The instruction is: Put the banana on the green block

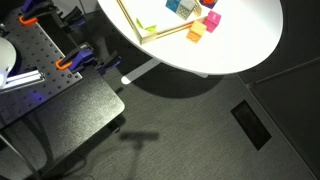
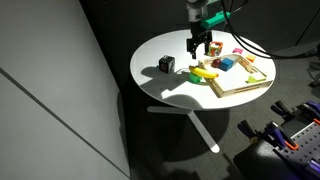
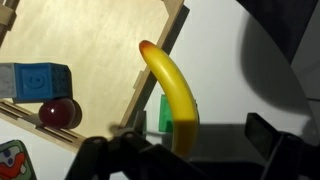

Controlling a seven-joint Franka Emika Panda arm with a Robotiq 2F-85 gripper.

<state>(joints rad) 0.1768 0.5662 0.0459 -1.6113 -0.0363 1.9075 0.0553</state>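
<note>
The banana [image 3: 168,85] is a curved yellow toy with an orange tip. It lies across the wooden tray's side wall, with its tip over the tray, and its lower part passes over the green block [image 3: 164,114]. I cannot tell whether it rests on the block. My gripper [image 3: 200,142] is open, with its dark fingers on either side of the banana's near end and not touching it. In an exterior view my gripper [image 2: 200,46] hangs just above the banana [image 2: 205,73]. It is out of frame in the exterior view that shows the table from above.
A wooden tray [image 2: 243,86] holds a blue face block [image 3: 35,80] and a red ball [image 3: 60,112]. A black cube [image 2: 166,64] stands apart on the round white table [image 2: 160,85]. Pink [image 1: 195,33] and orange [image 1: 209,21] blocks lie near the tray.
</note>
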